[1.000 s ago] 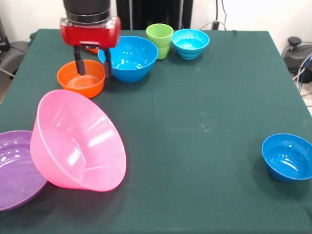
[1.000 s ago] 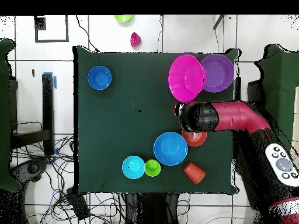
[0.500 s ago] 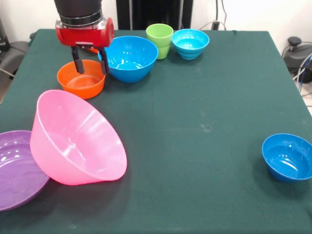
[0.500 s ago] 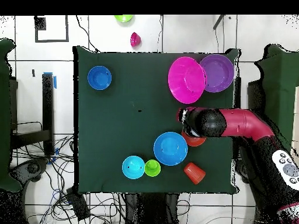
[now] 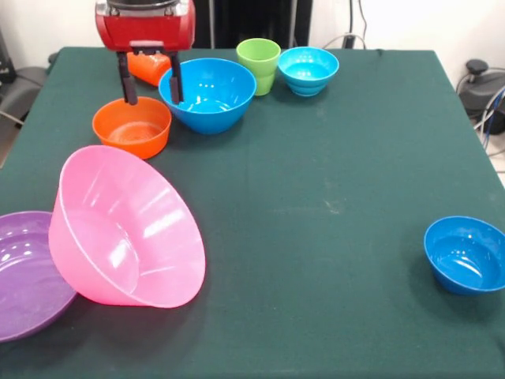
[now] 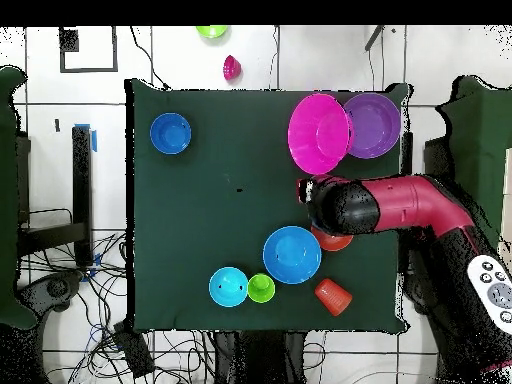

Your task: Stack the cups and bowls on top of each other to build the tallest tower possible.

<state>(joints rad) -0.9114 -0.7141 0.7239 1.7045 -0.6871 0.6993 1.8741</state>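
My gripper (image 5: 150, 88) is open and empty, hanging high above the table, between the pink bowl and the small orange bowl (image 5: 132, 126). The orange ribbed cup (image 5: 150, 67) lies on its side behind the fingers. The medium blue bowl (image 5: 207, 93) stands right of the gripper, then the lime green cup (image 5: 258, 63) and the small cyan bowl (image 5: 308, 69). The huge pink bowl (image 5: 126, 229) is tilted, leaning on the purple bowl (image 5: 24, 276). The small dark blue bowl (image 5: 465, 254) sits alone at the near right. In the overhead view my arm (image 6: 345, 205) covers part of the orange bowl (image 6: 338, 242).
The green table cloth (image 5: 331, 174) spans the view; its edges lie close to the purple bowl and the dark blue bowl. In the overhead view a green thing (image 6: 211, 31) and a pink thing (image 6: 231, 68) lie on the floor beyond the table.
My gripper has risen slightly, high above the table, still open and empty. The pink bowl rocked slightly, still leaning on the purple bowl.
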